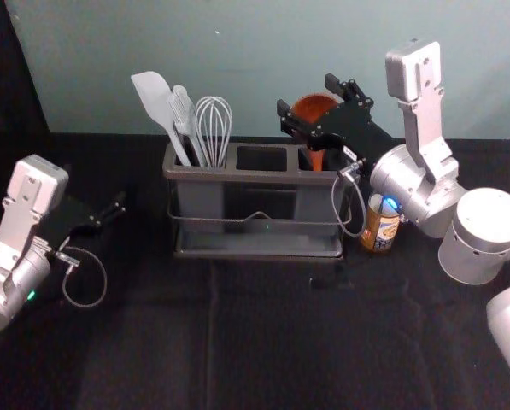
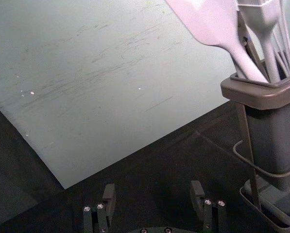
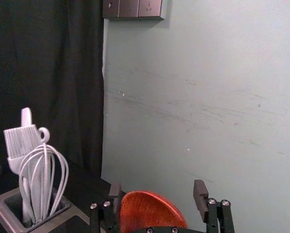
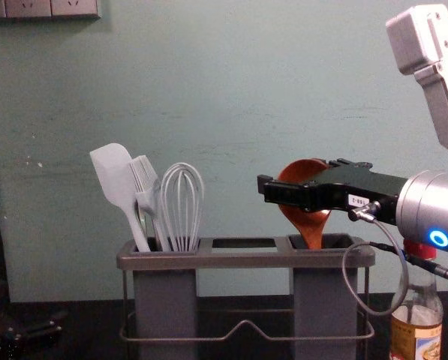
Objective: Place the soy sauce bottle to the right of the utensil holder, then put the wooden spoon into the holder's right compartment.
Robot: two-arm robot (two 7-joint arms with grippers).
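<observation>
At the right end of the utensil holder (image 4: pixel 246 259), the wooden spoon (image 4: pixel 311 223) stands bowl up, its handle down inside the right compartment (image 4: pixel 325 304) and its bowl tipped a little to one side. The right gripper (image 3: pixel 157 185) is up at the bowl, fingers spread, the bowl between them and closer to one finger than the other. The soy sauce bottle (image 4: pixel 416 334) is upright just to the right of the holder, so both placings look done; what is left, I judge, is a clean retreat.

Do that gently: keep the fingers wide and back straight off along their own line, with no twist until the tips are past the bowl – a sideways drift could catch its edge and lever the spoon over. Mind the cable loop (image 4: pixel 380 314) too; it hangs close by the bottle's neck and could drag on it if the wrist drops. The left gripper (image 2: pixel 153 190) is parked open on the holder's left, and can be left alone.

The bench (image 1: pixel 135 359) is draped in black cloth (image 1: pixel 280 350), faintly creased in front of the holder. Behind rises a pale, scuffed wall (image 3: pixel 232 97), with a dark curtain (image 3: pixel 62 73) and a socket plate (image 3: pixel 137 8) towards the left.
</observation>
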